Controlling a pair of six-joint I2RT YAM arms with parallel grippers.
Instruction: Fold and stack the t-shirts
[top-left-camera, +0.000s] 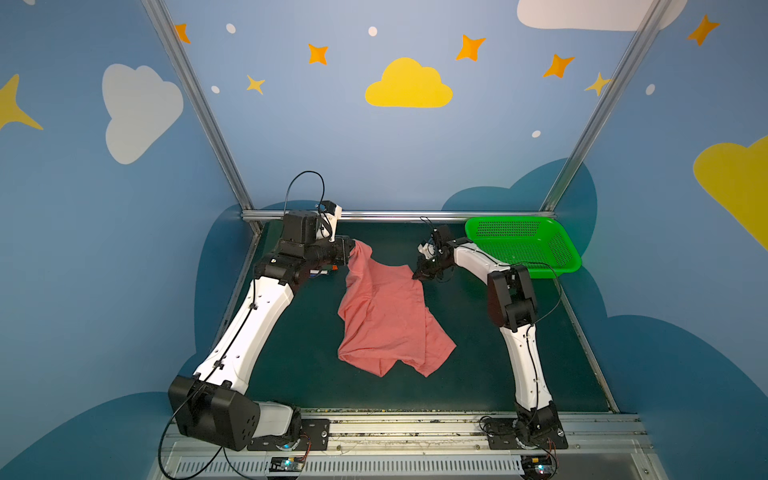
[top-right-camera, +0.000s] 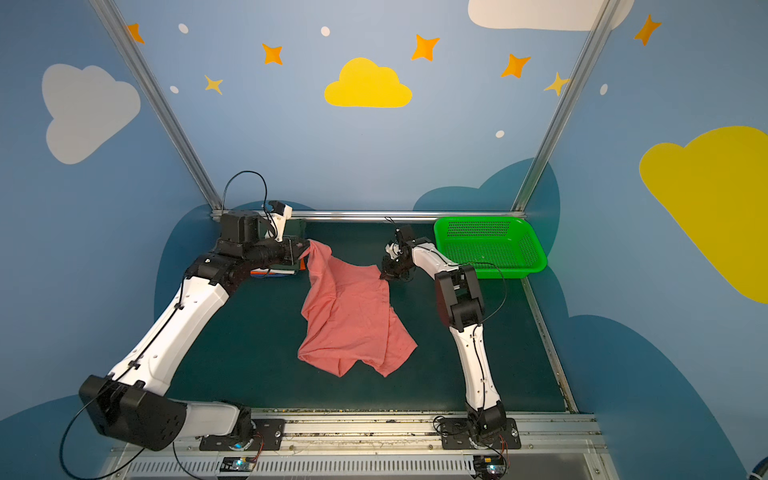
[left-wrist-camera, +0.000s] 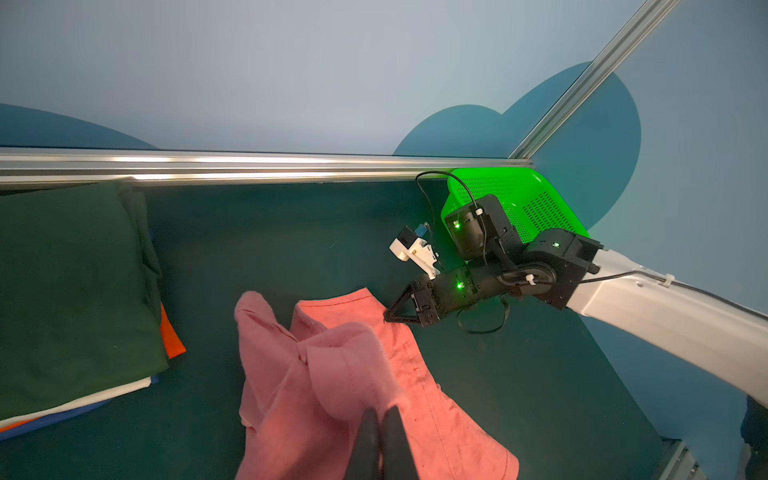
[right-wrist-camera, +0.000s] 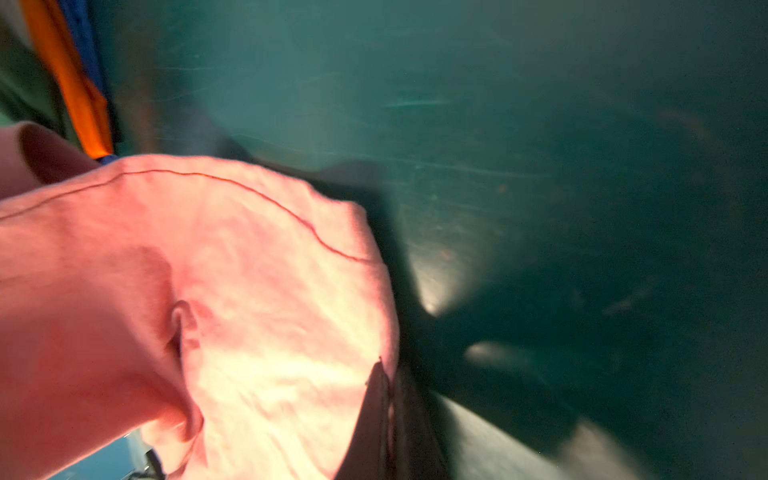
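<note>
The black left gripper (left-wrist-camera: 381, 412), closed, holds a raised edge of the salmon-pink soft cloth t-shirt (top-left-camera: 386, 316); the right gripper (top-left-camera: 417, 275), closed, pinches its far corner, presumably to spread it flat for folding

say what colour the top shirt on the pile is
The top shirt is dark green, clearest in the left wrist view.

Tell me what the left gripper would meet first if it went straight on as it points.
Past the salmon-pink cloth t-shirt it pinches, the left gripper points toward the right gripper, shut on the shirt's other corner. That looks like the first solid thing in line, though depth is unclear.
</note>
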